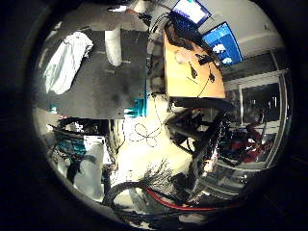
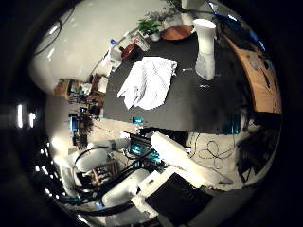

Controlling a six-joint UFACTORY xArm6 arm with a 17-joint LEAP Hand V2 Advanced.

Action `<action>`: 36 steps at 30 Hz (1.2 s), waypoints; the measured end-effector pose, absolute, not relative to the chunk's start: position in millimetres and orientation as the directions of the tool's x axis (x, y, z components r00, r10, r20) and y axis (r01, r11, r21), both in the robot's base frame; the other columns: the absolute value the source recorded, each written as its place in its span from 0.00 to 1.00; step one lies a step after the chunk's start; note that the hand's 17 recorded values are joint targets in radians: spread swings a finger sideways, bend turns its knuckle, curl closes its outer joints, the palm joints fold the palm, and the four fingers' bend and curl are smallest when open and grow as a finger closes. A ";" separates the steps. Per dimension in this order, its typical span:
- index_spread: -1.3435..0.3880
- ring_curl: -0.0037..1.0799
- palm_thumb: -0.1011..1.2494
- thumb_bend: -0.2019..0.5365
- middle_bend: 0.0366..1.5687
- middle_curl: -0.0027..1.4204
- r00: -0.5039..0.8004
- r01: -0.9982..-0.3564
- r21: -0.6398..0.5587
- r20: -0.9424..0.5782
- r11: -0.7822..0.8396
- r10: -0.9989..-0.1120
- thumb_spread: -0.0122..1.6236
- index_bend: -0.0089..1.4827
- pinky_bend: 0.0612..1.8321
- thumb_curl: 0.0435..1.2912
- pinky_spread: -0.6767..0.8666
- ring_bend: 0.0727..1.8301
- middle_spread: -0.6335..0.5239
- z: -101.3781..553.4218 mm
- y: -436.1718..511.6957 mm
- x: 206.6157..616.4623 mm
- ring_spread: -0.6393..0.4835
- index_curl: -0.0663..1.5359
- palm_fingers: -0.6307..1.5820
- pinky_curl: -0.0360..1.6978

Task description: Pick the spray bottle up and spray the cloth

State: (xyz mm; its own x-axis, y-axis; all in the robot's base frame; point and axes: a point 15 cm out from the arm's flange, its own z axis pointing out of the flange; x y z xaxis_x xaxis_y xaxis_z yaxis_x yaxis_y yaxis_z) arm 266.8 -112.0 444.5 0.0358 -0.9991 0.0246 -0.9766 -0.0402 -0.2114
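Observation:
A white spray bottle (image 2: 205,47) stands upright on a dark table top (image 2: 189,109). A crumpled white cloth (image 2: 148,81) lies on the same table top, a short way from the bottle. The little finger side palm view also shows the bottle (image 1: 114,44) and the cloth (image 1: 67,58) on the dark table top (image 1: 101,94). Both look small, so my hand is high above the table and away from them. A white part of the arm (image 2: 185,163) reaches into the thumb side palm view.
A wooden desk (image 1: 188,72) with two lit monitors (image 1: 207,27) stands beside the dark table. A potted plant (image 2: 150,26) stands beyond it, and a round wooden tray lies at the far end of the dark table top. Cluttered equipment (image 2: 83,95) sits by the table's edge.

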 end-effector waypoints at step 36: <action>0.65 0.17 0.44 0.23 0.17 0.24 -0.011 -0.960 -0.281 0.022 0.005 -1.000 0.62 0.11 0.61 0.25 0.85 0.30 0.62 452.8 -130.3 278.2 0.81 0.22 0.39 0.05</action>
State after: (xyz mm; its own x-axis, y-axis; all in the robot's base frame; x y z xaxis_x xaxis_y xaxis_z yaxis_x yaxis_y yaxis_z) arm 278.2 -130.3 452.8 -0.0111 -0.9997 0.0215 -0.9598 0.0046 -0.2808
